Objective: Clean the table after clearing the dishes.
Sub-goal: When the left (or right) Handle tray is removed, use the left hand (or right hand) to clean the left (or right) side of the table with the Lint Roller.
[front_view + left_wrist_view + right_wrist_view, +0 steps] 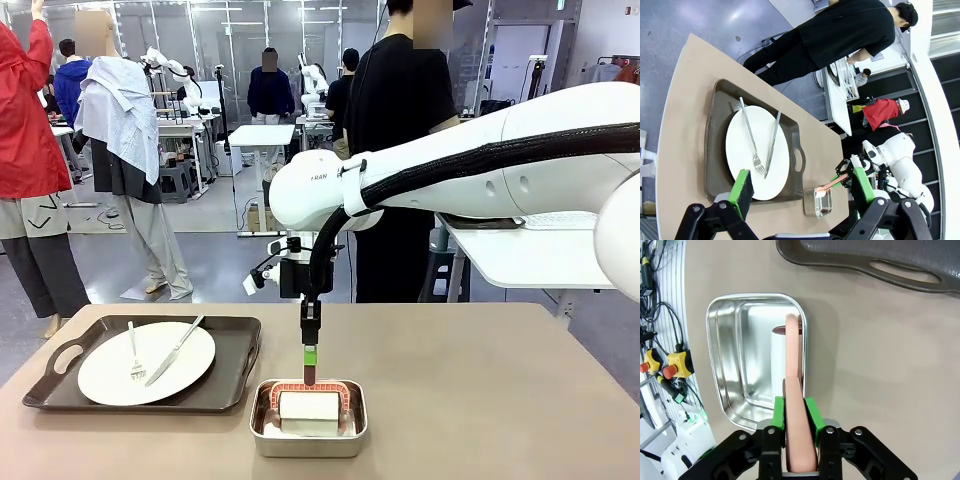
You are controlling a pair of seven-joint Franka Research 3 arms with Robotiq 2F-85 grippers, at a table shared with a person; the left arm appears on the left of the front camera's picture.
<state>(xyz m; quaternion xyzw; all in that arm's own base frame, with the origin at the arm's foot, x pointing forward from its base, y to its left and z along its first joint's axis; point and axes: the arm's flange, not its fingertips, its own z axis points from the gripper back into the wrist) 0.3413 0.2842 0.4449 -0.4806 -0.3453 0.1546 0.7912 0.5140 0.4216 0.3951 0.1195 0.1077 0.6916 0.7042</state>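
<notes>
The steel pan [308, 446] is taken as the landmark; it is set on the table [480, 400] near the robot's edge, about midway along it. Straight above the pan the right gripper [794, 410] is held pointing down, and its green pads are seen pressed together on the pink handle [792, 365] of a cleaning tool. The handle is run down from the pads into the pan, where the tool's white roll [310, 405] is seen within the pan's walls. Whether the roll is resting on the pan's floor cannot be told.

Just beside the pan, on the robot's left of it, a dark brown tray [232, 345] is laid, its near corner close to the pan's rim but apart from it. A round white plate [105, 378] is carried on the tray, and a fork [135, 357] and a knife [175, 350] are laid across the plate, side by side.

The left gripper [801, 186] is held high above the table, with the tray and the pan far below it. Its fingers are spread wide apart, and nothing is held between them.

Beyond the pan, past the table's far edge, a person [400, 100] in black is seen standing at a smaller white table [520, 255].
</notes>
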